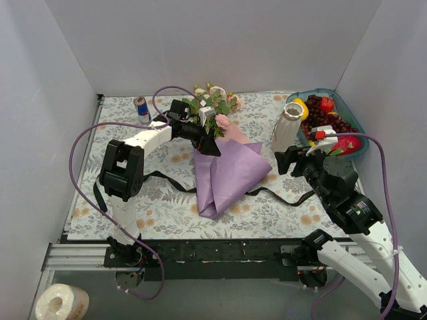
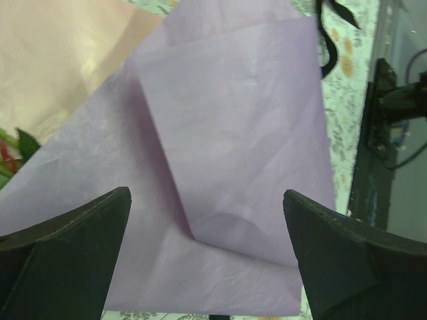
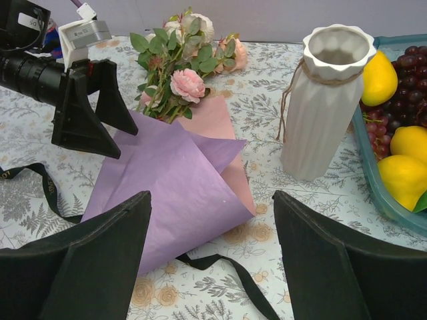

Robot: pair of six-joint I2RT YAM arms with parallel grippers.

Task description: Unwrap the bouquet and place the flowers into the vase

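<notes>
My left end effector [image 2: 207, 200] hangs wide open just over the bouquet [image 2: 233, 133], jaws spanning its purple wrap below the flowers [image 1: 213, 103]. The bouquet lies on the counter [image 1: 153, 200] beside the vase [image 1: 288, 130], blooms far and tip near. My right end effector [image 3: 210, 207], wide and empty, sits by the vase. The left is nearer the bouquet.

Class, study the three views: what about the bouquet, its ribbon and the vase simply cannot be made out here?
Stems of the flowers: every view, wrapped inside the purple paper.
Black ribbon: top and right wrist views, its middle passes under the paper; tied or loose, cannot tell.
Vase interior bottom: right wrist view, hidden by its own wall.
Blooms: left wrist view, cut off at the left edge.
</notes>
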